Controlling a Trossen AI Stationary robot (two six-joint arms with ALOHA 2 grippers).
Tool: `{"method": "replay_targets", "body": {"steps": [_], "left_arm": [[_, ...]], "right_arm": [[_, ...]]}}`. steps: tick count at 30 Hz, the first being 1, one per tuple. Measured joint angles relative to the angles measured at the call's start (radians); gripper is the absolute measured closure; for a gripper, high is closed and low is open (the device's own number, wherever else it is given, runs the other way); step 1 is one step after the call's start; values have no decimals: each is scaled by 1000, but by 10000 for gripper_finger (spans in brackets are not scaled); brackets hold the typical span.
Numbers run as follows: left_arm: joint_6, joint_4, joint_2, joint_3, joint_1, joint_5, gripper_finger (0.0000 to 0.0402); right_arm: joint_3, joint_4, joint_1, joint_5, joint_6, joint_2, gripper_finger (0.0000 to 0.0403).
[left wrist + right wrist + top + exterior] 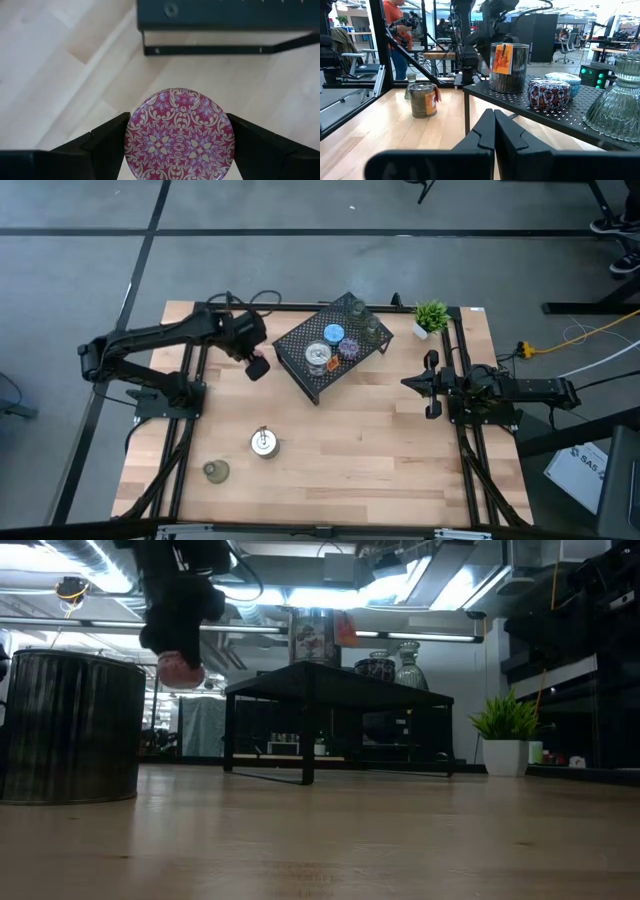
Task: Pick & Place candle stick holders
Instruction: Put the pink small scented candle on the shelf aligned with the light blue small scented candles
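Left end effector carries the pink holder in the air beside the rack.

On the wooden table (pixel 360 440) the black rack (pixel 300 345) stands near the far edge, bearing a silver holder (pixel 318 356), a blue holder (pixel 333 333), a purple holder (pixel 349 348) and clear-green glass holders (pixel 365 320). The left end effector (pixel 177 145) hangs above the table just beside the rack, its fingers (pixel 102 145) clamped on the pink patterned holder (pixel 179 134). The right end effector (pixel 412 383) waits at the right side, fingers pressed together, empty. A silver holder (pixel 263 442) and an olive holder (pixel 216 471) stand near the front left. A potted plant (pixel 431 316) sits past the rack.
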Motion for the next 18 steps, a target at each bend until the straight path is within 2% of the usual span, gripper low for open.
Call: {"method": "replay_targets", "body": {"steps": [13,18], "left_arm": [[180,0,0,52,181,20,100],[191,1,24,52,216,21,100]], "right_arm": [[0,0,0,0,0,0,402],[0,0,0,0,0,0,402]]}}
